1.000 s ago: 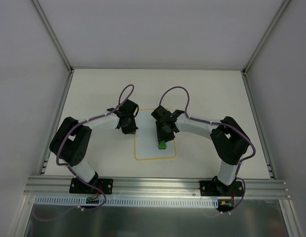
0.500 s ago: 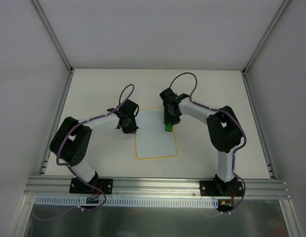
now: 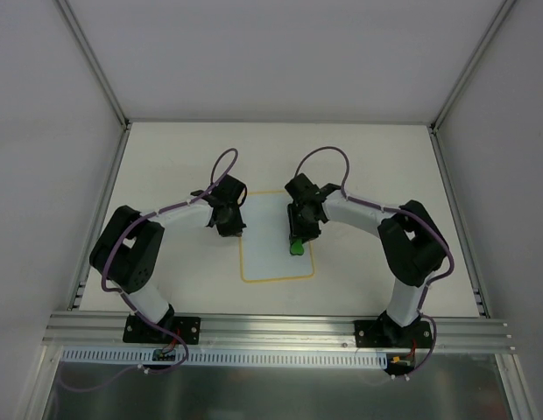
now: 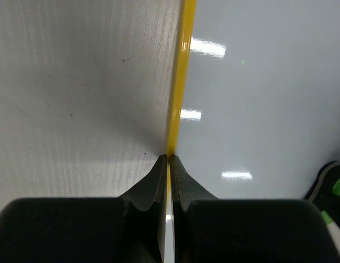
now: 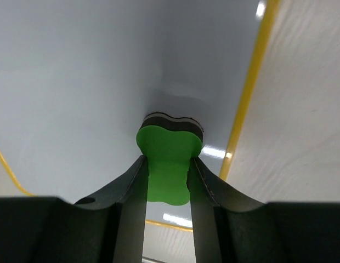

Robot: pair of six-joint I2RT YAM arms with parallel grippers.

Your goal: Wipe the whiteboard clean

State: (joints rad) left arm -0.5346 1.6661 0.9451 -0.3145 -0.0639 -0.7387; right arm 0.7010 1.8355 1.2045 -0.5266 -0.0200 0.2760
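The whiteboard (image 3: 273, 261) lay flat on the table (image 3: 166, 166) in front of both arms, and each arm's posture seemed to serve the wiping. The left gripper (image 3: 226, 224) was closed with nothing between its fingers, and its tips sat right on the whiteboard's yellow border (image 4: 181, 82) along the left edge, about halfway along it. I judge that it pressed there to pin the whiteboard, so that the strokes would not drag it across the smooth table, and that it kept to the rim to leave the writing surface free. The right gripper (image 3: 296, 236) was clamped on the green eraser (image 3: 295, 248), its two fingers squeezing the narrow waist of the block, a hold that likely stopped it from twisting under sideways load. The eraser stood upright with its dark pad face down against the whiteboard's white surface, just inside the right border and about halfway along that side. Holding it square to the surface probably put the whole pad in contact. Neither wrist view showed any ink near the eraser or the left edge, and the overhead view was too small to tell whether marks remained elsewhere.
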